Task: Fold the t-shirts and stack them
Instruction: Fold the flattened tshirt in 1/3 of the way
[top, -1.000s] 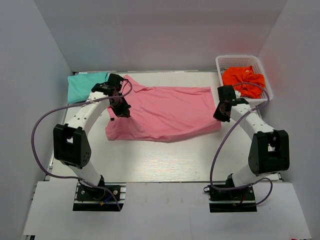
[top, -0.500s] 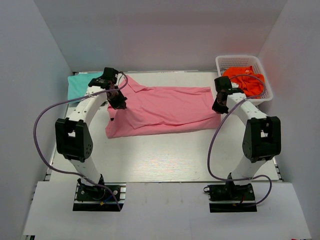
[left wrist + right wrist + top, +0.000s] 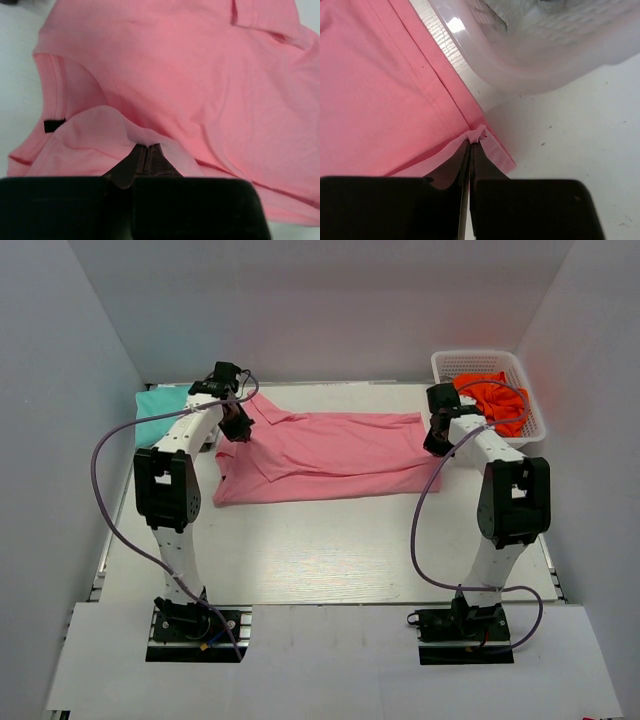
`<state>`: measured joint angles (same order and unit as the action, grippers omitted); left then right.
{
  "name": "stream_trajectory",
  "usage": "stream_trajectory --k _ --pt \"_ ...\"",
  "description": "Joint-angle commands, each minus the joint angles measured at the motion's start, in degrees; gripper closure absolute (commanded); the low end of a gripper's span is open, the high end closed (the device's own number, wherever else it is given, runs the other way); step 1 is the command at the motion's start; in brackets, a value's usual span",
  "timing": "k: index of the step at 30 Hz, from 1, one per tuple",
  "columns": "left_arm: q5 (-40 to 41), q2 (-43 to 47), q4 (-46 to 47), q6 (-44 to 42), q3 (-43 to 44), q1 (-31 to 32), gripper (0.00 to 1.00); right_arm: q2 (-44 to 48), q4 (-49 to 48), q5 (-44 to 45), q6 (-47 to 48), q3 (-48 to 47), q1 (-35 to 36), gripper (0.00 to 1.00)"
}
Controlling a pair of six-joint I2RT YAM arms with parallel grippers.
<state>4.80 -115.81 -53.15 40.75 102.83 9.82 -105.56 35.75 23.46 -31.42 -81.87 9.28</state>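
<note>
The left gripper (image 3: 237, 429) and right gripper (image 3: 433, 445) each clamp an edge of the one pink shirt (image 3: 330, 455) spread on the table (image 3: 320, 550); one teal shirt (image 3: 158, 412) lies far left, one basket (image 3: 480, 358) far right.

Soft matt pink cloth shirt (image 3: 330, 455), glossy white plastic mesh basket (image 3: 478, 354), smooth matt white table (image 3: 320, 540)

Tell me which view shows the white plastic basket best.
The top external view: the whole white plastic basket shows, with orange cloth inside. The right wrist view catches only a blurred stretch of its wall; the left wrist view shows none of it.
</note>
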Motion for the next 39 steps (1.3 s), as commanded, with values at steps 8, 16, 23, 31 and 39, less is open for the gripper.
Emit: stream_trajectory --k 8,16,23,31,39 --pt "-2.9 -6.0 1.1 -1.4 11.2 -3.1 0.00 -0.5 -1.9 -1.8 2.9 -4.6 -0.2 0.59" --pt "-4.9 8.6 6.4 -1.1 -11.0 -1.9 0.00 8.7 -5.9 -12.9 4.3 5.8 0.3 0.39" --pt "-13.4 17.2 24.1 0.6 -37.0 -1.9 0.00 9.6 -13.6 -20.2 3.7 13.7 0.4 0.25" --pt "-11.5 13.5 24.1 1.1 -42.0 -3.1 0.00 2.5 -13.6 -17.8 3.9 14.4 -0.1 0.21" --pt "-2.9 19.7 13.5 4.8 -50.0 -3.1 0.00 3.6 -10.9 -14.5 1.2 22.0 -0.6 0.21"
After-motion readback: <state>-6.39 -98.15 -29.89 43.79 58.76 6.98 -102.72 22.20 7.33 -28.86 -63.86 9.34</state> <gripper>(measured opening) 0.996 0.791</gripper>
